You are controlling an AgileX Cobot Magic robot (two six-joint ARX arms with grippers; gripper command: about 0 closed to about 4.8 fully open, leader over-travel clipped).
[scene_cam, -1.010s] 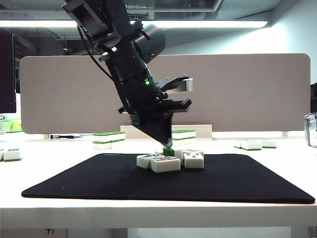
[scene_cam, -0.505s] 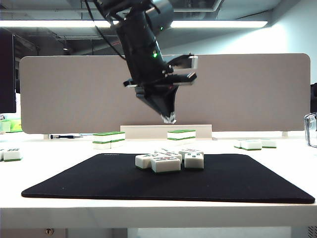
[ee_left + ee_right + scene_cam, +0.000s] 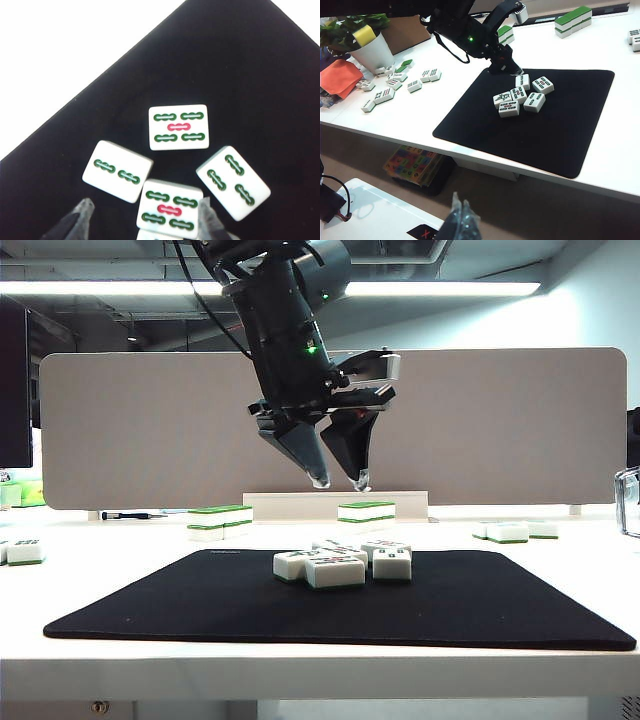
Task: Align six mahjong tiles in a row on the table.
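The left gripper (image 3: 340,481) hangs in the air above the cluster of six mahjong tiles (image 3: 343,562), its jaws spread apart and holding nothing, the two pale fingertips (image 3: 319,480) pointing down at the mat. The tiles lie face up in a loose huddle, not in a row, on the black mat (image 3: 480,605), nearer its far edge than its near one and roughly midway between its side edges; several touch or sit just beside one another. The mat itself rests on the white table (image 3: 300,665), close to the table's front edge.

In the left wrist view four of the tiles show their green and red bamboo marks, with one five-mark tile (image 3: 170,205) between the two fingertips (image 3: 76,222) and a two-mark tile (image 3: 117,170) just beside it.

The right gripper (image 3: 460,220) is held well away from the work, higher than the table top and in front of the table's front edge; its fingers look pressed together, with nothing between them.

Off the mat, near the table's left end, a white pot (image 3: 371,51) holds a green plant, with a yellow block (image 3: 364,34) at its rim. Loose tiles (image 3: 387,90) lie scattered beside it, and green-topped stacks (image 3: 220,521) stand along the table's far edge before the grey partition (image 3: 520,430).
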